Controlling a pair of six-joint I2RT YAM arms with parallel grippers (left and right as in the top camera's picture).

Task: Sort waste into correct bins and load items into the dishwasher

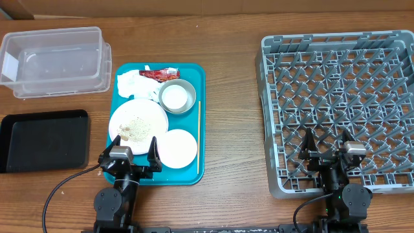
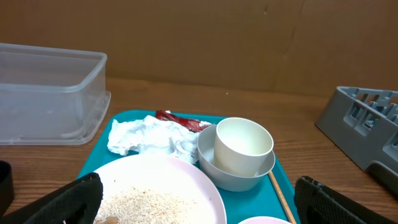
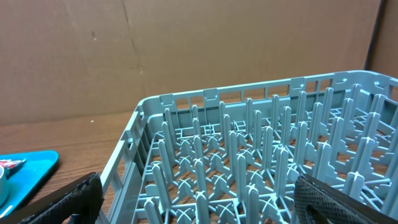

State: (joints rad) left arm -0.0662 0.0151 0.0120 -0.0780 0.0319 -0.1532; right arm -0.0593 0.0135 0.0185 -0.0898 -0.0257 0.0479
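Note:
On the teal tray sit a large plate strewn with rice scraps and a brown lump, a small plate, a greyish bowl, a crumpled napkin, a red wrapper and a thin wooden stick. My left gripper stands open over the tray's near edge, its jaws wide above the large plate, holding nothing. Open and also holding nothing, my right gripper hangs over the near part of the grey dish rack.
A clear tub stands at the far left. In front of it lies a black tray. Bare wooden table separates the teal tray from the rack. A brown cardboard wall backs the table.

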